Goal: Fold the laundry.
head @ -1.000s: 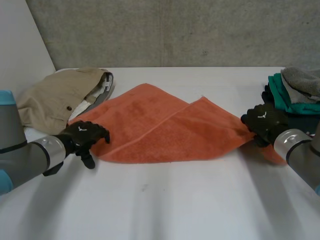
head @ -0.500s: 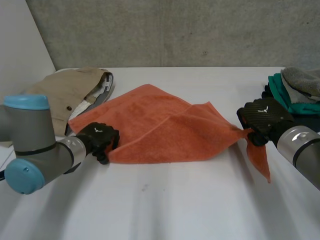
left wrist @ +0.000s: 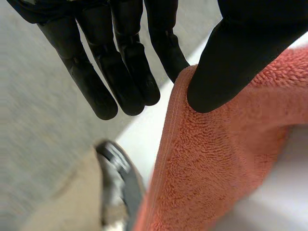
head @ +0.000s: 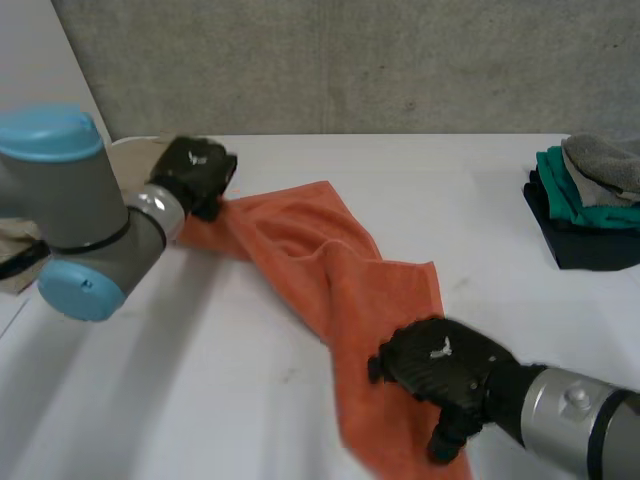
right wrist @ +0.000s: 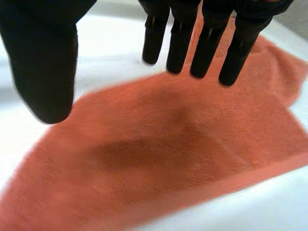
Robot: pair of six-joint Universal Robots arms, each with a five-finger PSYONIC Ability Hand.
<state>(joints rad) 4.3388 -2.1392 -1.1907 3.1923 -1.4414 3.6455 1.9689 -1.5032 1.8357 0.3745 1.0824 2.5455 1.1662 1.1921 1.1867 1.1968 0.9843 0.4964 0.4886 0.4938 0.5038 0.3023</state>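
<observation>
At the far left of the white table, my left arm has swung away from the near edge, where it worked half a second ago. It now reaches toward the back corner beside the tan garment. The left hand pinches the hem of the orange towel between the thumb and one finger. The other fingers stay straight and clear of the cloth. That corner, which lay at the near left before, is now raised at the back by the garment pile.

The towel no longer lies as a broad folded shape. It runs as a narrow, rumpled band, slanting from the left hand at the back toward the front of the table, right of centre.

There the right hand sits over the towel's near end. It has left the right corner it was gripping beside the clothes and has let go. From my right wrist camera, its fingers are straight and spread, the thumb apart, with the towel lying flat under the palm.

At the far right, the stack of folded clothes in grey, teal and dark blue stands where it did.
</observation>
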